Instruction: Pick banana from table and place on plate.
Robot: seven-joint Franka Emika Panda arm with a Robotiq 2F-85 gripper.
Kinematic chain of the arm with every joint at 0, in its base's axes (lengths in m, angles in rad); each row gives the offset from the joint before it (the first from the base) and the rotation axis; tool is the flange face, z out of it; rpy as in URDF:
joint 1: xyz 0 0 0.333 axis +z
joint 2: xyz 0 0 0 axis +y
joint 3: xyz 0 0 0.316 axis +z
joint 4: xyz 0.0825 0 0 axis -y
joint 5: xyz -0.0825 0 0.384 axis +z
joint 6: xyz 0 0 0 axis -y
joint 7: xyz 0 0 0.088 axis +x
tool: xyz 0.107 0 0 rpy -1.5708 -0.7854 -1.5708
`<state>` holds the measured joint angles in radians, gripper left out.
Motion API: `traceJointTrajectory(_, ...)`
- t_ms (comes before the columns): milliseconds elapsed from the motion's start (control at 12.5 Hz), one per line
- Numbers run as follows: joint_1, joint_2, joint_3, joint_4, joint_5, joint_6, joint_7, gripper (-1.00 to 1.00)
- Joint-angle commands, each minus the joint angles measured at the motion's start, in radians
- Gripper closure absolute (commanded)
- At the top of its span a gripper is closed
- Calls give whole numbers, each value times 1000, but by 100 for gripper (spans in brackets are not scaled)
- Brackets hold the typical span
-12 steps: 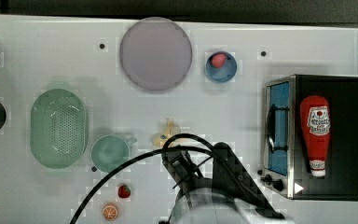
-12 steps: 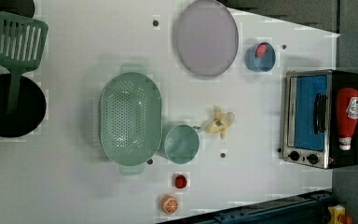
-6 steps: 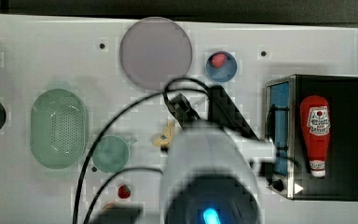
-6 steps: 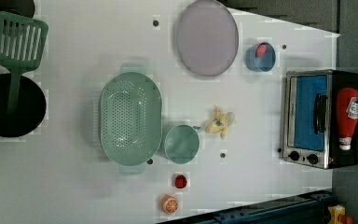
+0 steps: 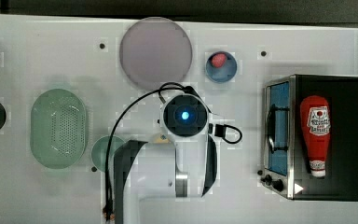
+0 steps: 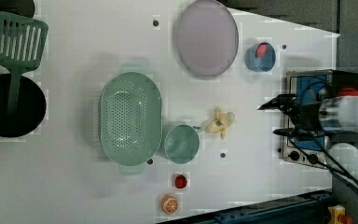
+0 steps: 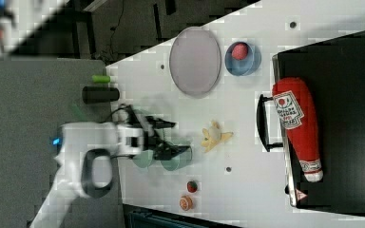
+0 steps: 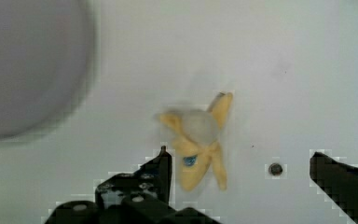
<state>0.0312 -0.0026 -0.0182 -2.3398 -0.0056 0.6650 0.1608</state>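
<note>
Arm has swung in over banana, mid-frame in wrist view; my fingers spread wide, nothing held. Plate upper left. Approach done, descent next.

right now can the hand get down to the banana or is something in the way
Probably yes. In the wrist view the hand is open above the banana, which lies alone on bare table. The plate sits off to one side, and nothing covers the banana.

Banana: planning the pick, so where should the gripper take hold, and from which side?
Judging by its pose, the banana lies flat on the table, peel flaps splayed. Best come straight down with the open gripper and close across the pale middle lump, not the thin flaps.
</note>
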Motion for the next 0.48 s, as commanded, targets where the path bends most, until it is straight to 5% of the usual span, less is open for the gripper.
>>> traceJointTrajectory(80,3,34,16,-12,-24,117,35,-100)
traceJointTrajectory(480,5,200,41,-69,-23,322,35,-100)
